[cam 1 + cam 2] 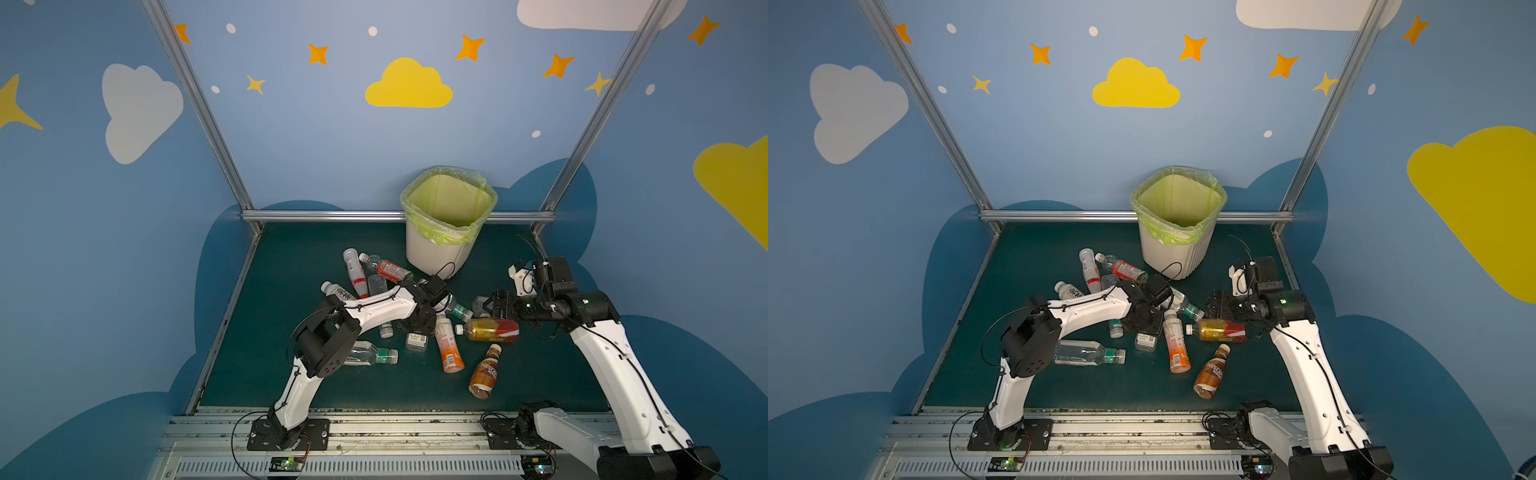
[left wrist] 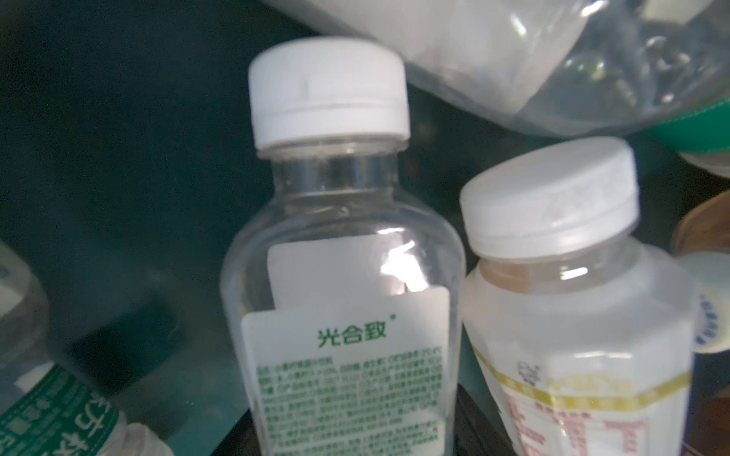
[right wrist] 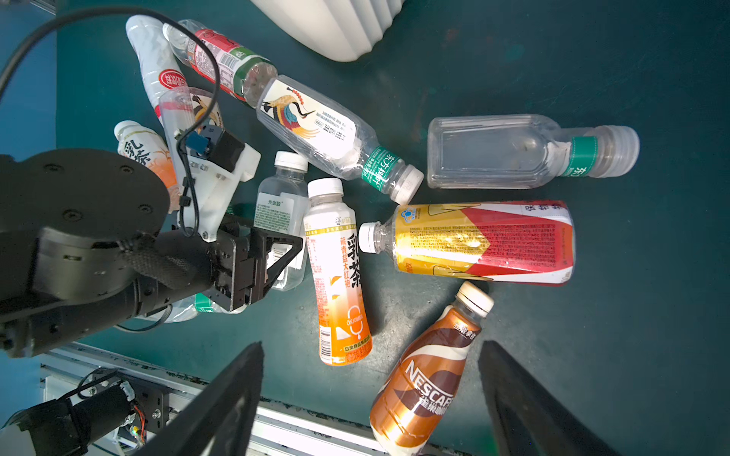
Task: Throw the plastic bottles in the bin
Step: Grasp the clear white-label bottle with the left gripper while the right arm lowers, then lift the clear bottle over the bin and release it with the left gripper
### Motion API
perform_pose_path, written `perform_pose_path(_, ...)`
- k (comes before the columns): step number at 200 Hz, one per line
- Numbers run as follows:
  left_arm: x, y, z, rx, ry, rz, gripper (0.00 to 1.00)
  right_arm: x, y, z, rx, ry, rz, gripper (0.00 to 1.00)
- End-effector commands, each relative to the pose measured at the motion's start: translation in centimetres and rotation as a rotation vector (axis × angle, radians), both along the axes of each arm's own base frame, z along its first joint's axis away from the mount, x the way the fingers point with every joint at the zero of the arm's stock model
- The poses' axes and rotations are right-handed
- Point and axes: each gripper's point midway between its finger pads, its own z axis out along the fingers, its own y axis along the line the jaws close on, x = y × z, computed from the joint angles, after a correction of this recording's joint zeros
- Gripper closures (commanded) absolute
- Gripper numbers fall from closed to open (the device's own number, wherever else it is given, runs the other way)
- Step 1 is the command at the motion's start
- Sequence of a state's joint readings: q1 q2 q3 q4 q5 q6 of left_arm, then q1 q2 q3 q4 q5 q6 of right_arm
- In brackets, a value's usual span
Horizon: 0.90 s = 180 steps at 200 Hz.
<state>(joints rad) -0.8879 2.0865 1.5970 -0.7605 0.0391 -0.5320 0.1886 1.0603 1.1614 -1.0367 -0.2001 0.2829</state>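
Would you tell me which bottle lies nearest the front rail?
The brown Nescafé bottle: the only brown-labelled one, it lies with its base toward the front rail, nearer it than the orange-labelled bottle and the red-and-gold bottle.

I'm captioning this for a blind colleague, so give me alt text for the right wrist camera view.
The left gripper reaches onto a small clear bottle amid about ten plastic bottles lying jumbled on a dark green table. The right gripper's open black fingers frame a brown Nescafe bottle in the foreground; the white bin's base shows beyond the pile.
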Motion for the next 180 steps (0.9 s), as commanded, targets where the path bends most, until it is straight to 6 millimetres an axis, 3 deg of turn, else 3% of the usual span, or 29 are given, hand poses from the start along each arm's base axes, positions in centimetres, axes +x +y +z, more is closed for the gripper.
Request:
perform_pose_path(1,0.0,1.3,1.5,0.014,-0.039,0.010,0.46,-0.3,-0.2,1.1,0.001,-0.032,0.000,0.14)
perform_pose_path(64,-2.3,5.8,9.7,-0.025,-0.134,0.050,0.46,0.0,0.3,2.0,0.034,-0.056,0.007,0.14)
perform_pose_path(80,-2.5,6.9,12.8,-0.046,-0.177,0.065,0.46,0.2,0.6,2.2,0.047,-0.060,0.011,0.14)
perform_pose_path(100,-1.5,6.9,18.6,-0.143,-0.300,0.079,0.46,0.6,0.9,2.3,0.059,-0.061,0.017,0.14)
perform_pose_path(119,1.6,5.5,26.2,-0.321,-0.482,0.052,0.45,1.1,1.4,2.5,0.074,-0.060,0.030,0.14)
perform_pose_path(131,5.0,4.6,30.5,-0.415,-0.575,0.045,0.45,1.5,1.7,2.8,0.083,-0.061,0.038,0.14)
perform_pose_path(144,8.9,2.3,34.7,-0.505,-0.676,-0.007,0.46,1.9,2.0,3.2,0.088,-0.065,0.045,0.14)
perform_pose_path(156,12.6,-0.6,37.1,-0.543,-0.751,-0.067,0.46,2.4,2.3,3.5,0.090,-0.067,0.055,0.14)
perform_pose_path(157,13.0,-0.9,36.6,-0.538,-0.744,-0.073,0.46,2.5,2.3,3.5,0.090,-0.067,0.055,0.14)
perform_pose_path(163,14.4,-2.0,38.6,-0.580,-0.793,-0.096,0.46,2.7,2.3,3.5,0.087,-0.063,0.060,0.14)
perform_pose_path(164,14.8,-2.4,37.9,-0.573,-0.783,-0.100,0.45,2.7,2.3,3.6,0.087,-0.065,0.060,0.14)
perform_pose_path(170,16.0,-3.1,39.8,-0.627,-0.853,-0.111,0.36,2.9,2.4,3.6,0.082,-0.062,0.066,0.14)
perform_pose_path(175,16.7,-3.2,41.1,-0.669,-0.915,-0.106,0.18,3.1,2.4,3.6,0.078,-0.060,0.066,0.14)
perform_pose_path(180,18.0,-3.8,40.5,-0.686,-0.928,-0.091,0.01,3.3,2.4,3.6,0.075,-0.060,0.065,0.14)
